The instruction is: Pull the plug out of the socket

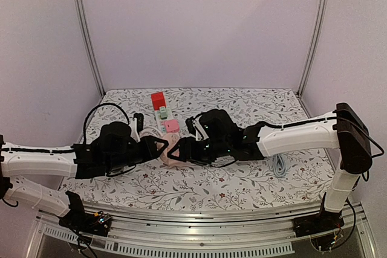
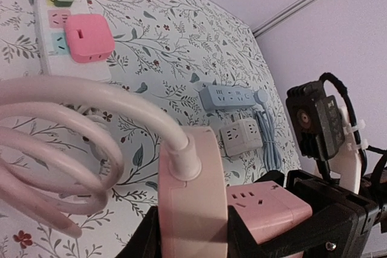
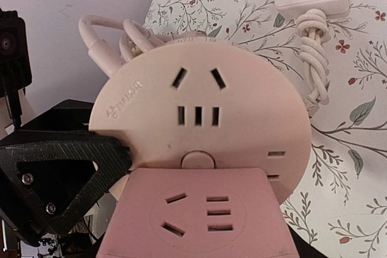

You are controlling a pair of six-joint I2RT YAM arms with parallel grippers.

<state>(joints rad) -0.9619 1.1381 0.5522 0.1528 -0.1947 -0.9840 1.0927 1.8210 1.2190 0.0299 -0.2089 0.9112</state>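
— First entry?
— Left gripper (image 1: 163,148): black triangular fingers (image 3: 60,146) pressed tight on the rim of the round, smooth pale-pink plastic socket disc (image 3: 199,107), mid-table between the arms.
— Second?
— Right gripper (image 1: 186,149): clamped around the square pink plastic plug block (image 3: 199,216), which is seated against the disc's flat face, not yet parted.
— Attachments?
— Glossy pink cable (image 2: 60,125), looped in coils, leaving the disc. Flower-printed cloth (image 1: 242,179) underneath.
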